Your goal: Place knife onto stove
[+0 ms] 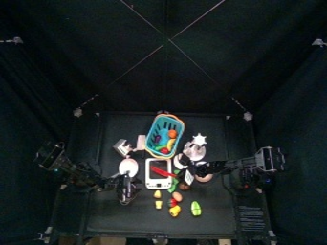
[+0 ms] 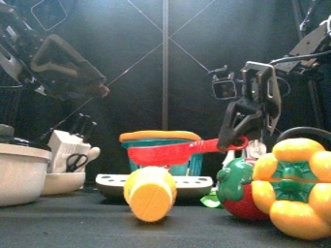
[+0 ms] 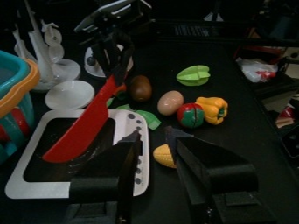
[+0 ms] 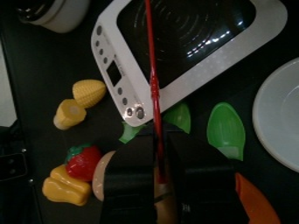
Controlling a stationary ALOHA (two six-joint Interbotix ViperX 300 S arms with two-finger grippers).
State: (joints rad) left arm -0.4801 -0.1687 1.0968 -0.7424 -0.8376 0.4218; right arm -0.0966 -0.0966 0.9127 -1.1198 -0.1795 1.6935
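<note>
Knife (image 3: 87, 122), red, is clamped by its handle in right gripper (image 3: 114, 54), blade slanting down over stove (image 3: 52, 162); tip looks to rest on or just above the dark cooktop, can't tell which. Stove sits mid-table, w/ white plate (image 1: 129, 167) to its left and teal basket (image 1: 163, 134) on its far side. Toy veg lies near side & right of stove: yellow pepper (image 3: 212, 109), strawberry (image 3: 191, 115), green pieces (image 3: 194, 75). Left gripper (image 3: 162, 166) hovers to the left of stove, jaws apart, holding nothing.
</note>
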